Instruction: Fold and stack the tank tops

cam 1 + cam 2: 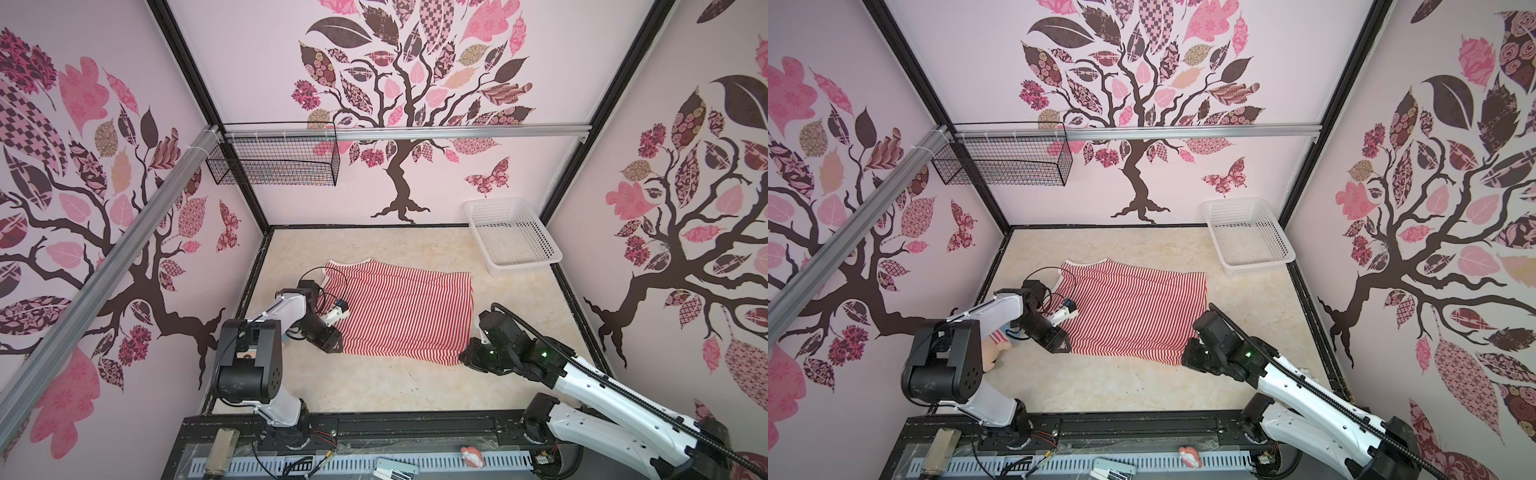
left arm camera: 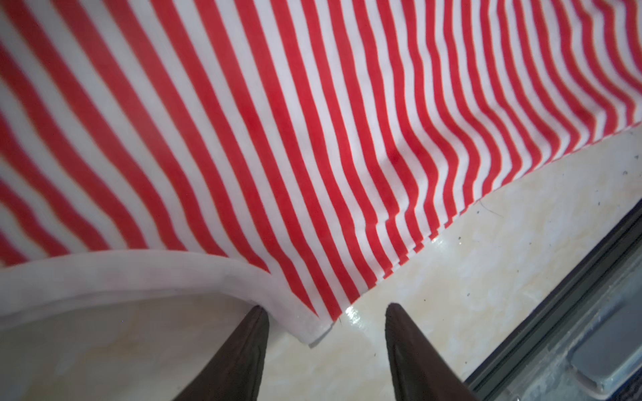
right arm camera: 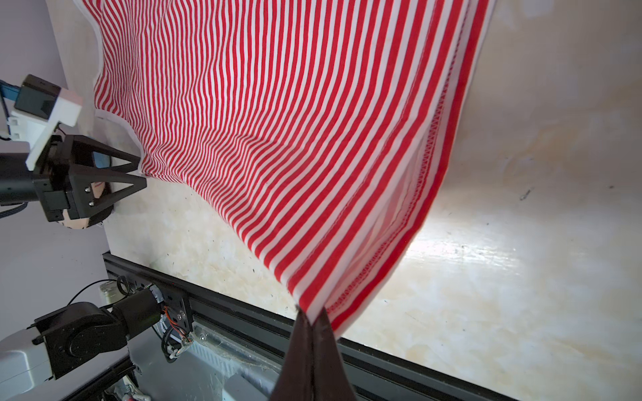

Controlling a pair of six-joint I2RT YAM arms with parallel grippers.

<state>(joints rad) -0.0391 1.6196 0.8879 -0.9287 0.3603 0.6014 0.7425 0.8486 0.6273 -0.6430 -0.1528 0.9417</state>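
Observation:
A tank top (image 1: 407, 307) (image 1: 1133, 311) with thin red and white stripes lies spread flat on the pale table, seen in both top views. My left gripper (image 1: 336, 347) (image 1: 1065, 345) is low at its near left corner. In the left wrist view that gripper (image 2: 326, 307) is open. The cloth's (image 2: 312, 139) white-trimmed corner (image 2: 312, 330) lies loose between the two dark fingers. My right gripper (image 1: 463, 356) (image 1: 1185, 357) is at the near right corner. In the right wrist view it (image 3: 312, 312) is shut on the hem corner, which it holds slightly off the table, with the tank top (image 3: 278, 121) stretching away from it.
A white plastic basket (image 1: 511, 237) stands at the back right corner. A black wire basket (image 1: 274, 162) hangs on the back wall, upper left. A plush doll (image 1: 994, 347) lies at the left edge behind my left arm. A black rail (image 1: 415, 424) borders the table's front.

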